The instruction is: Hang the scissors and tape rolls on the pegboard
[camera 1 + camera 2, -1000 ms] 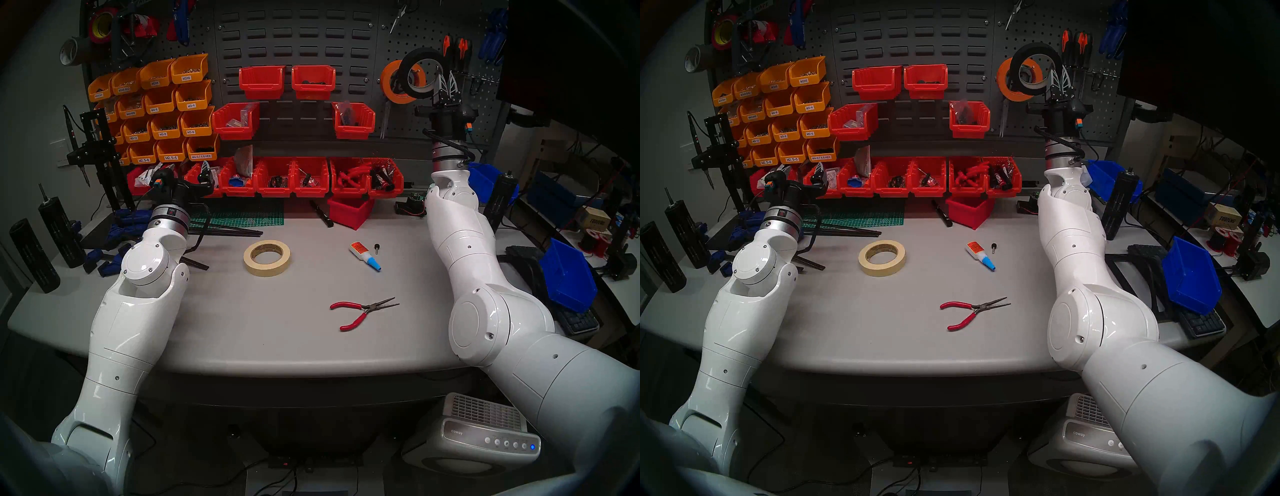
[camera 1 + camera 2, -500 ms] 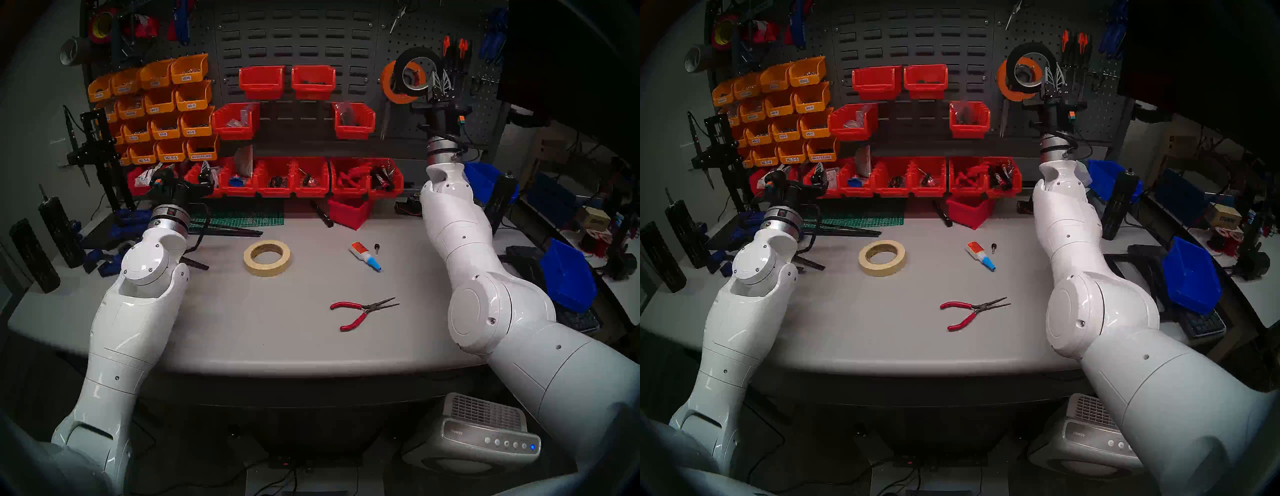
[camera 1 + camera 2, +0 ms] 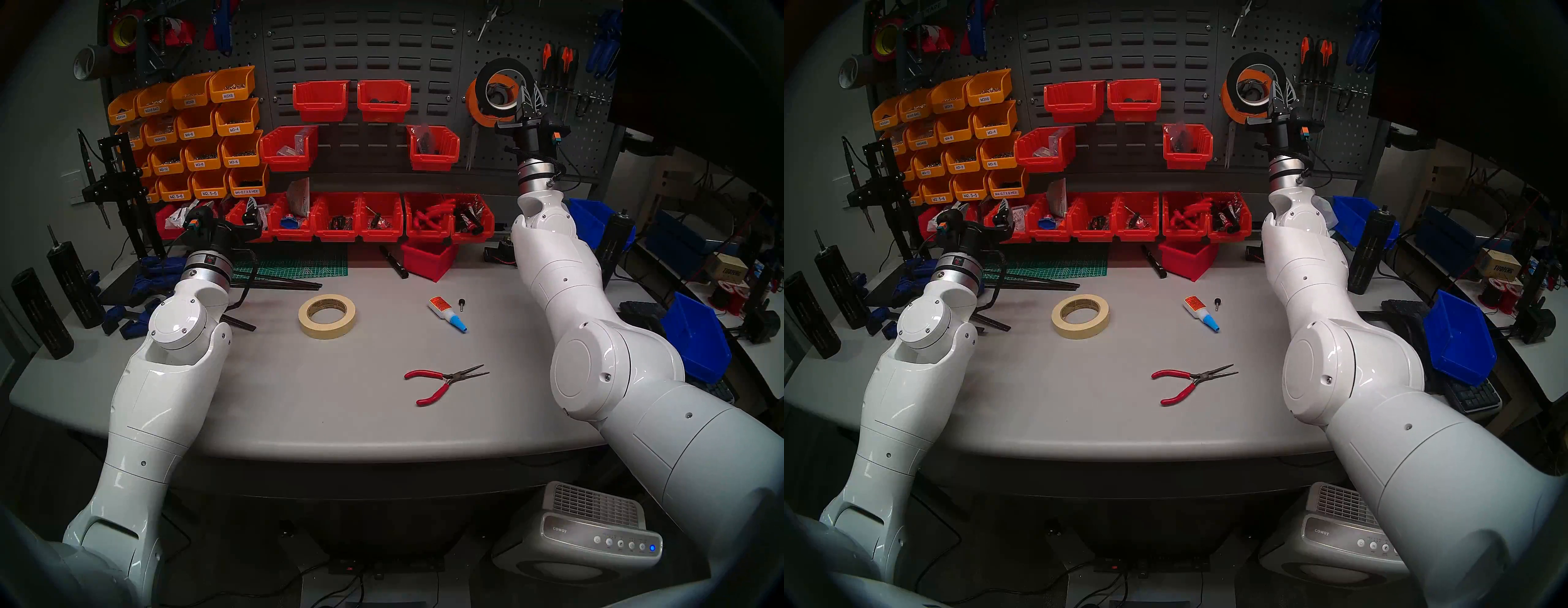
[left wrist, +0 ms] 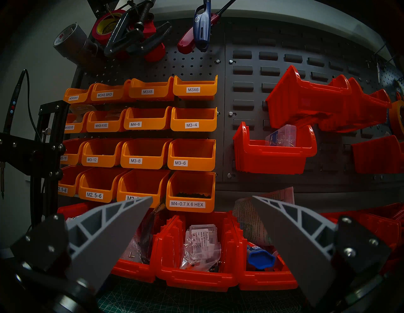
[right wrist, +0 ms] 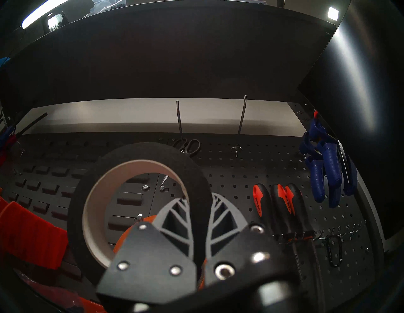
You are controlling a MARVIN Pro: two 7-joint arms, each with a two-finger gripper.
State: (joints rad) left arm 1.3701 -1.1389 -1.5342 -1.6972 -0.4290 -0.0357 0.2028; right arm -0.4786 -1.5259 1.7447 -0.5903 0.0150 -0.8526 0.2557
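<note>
Currently 5 tape rolls (image 3: 326, 316): right gripper (image 3: 527, 94) clamps 1; left gripper (image 4: 202, 200) gapes empty.

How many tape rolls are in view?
5: cream roll on the table; black roll in the right gripper; orange roll on the pegboard behind it; red-and-yellow roll and grey roll, top left. Others may be hidden.

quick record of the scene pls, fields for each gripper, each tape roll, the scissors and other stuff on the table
right gripper: shut on the black tape roll, raised at the pegboard
left gripper: open, empty, facing the bins
orange tape roll: hanging on the pegboard, behind the black roll
cream tape roll: flat on the table
scissors: only the blades show, hanging below the orange roll
other table items: red-handled pliers, glue bottle
</note>
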